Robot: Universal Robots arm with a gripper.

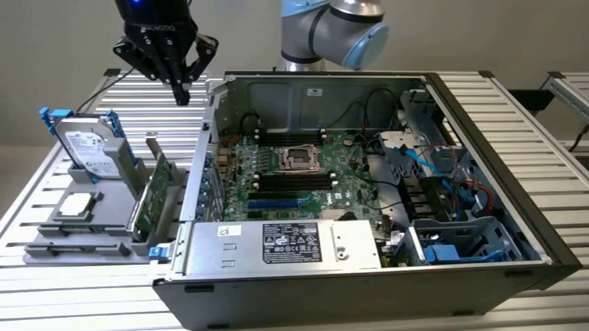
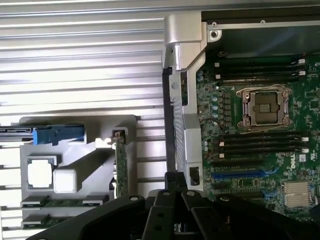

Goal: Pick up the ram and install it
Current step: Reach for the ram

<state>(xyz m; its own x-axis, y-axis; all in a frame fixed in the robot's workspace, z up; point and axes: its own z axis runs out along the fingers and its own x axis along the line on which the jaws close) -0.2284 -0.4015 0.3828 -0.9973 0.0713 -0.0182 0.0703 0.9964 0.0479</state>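
The end effector [image 2: 175, 179], closed on nothing, hung above the case wall beside the tray [image 2: 80, 150] where the ram [image 2: 65, 202] lay unpicked, the slots [image 2: 260, 141] bare.

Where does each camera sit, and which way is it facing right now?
Exterior view: raised off the arm, looking down on the open black computer case and grey plastic parts tray; shows the black gripper and a blue-grey arm joint.
Wrist view: on the wrist, facing down over the tray and case wall; the gripper shows.
Shared: tray, gripper, silver CPU socket.
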